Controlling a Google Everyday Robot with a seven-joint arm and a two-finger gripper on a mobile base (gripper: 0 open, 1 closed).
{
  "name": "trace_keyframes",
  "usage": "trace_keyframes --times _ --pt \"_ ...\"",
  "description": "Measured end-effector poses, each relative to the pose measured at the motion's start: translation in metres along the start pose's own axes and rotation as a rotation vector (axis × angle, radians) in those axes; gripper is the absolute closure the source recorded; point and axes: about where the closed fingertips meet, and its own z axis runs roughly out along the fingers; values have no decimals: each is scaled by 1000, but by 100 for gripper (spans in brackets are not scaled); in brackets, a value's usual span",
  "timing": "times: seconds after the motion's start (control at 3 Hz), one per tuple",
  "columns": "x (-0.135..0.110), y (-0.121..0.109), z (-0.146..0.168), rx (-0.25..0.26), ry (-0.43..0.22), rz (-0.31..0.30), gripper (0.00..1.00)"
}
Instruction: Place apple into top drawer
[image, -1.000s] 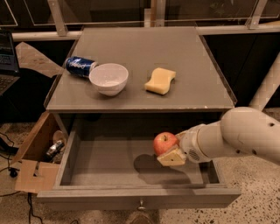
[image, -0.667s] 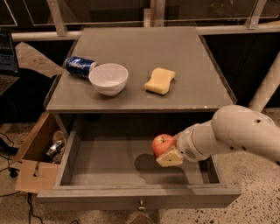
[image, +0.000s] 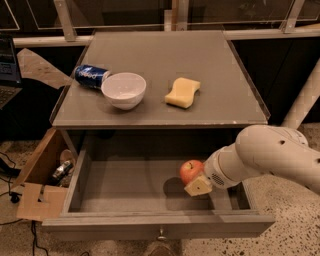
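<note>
Here the gripper (image: 195, 180) is clamped on the apple (image: 190, 170) over the open top drawer (image: 125, 187). Lettering on the blue can (image: 91, 76) is unreadable.

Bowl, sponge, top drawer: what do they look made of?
Bowl: glossy white, ceramic or plastic, can't tell which. Sponge: yellow foam, matte, soft wavy edges. Top drawer: matte grey, flat panels, painted metal or laminate. Gripper holds the apple over the drawer's right half.
</note>
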Motion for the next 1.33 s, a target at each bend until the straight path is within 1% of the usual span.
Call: trace_keyframes --times 0.33,0.67,1.0,1.33 --pt "0 0 0 2 2 3 100" --pt "-1 4 2 35 32 8 100" --pt "5 1 17 103 110 -10 100" --pt "10 -11 33 174 176 -14 100"
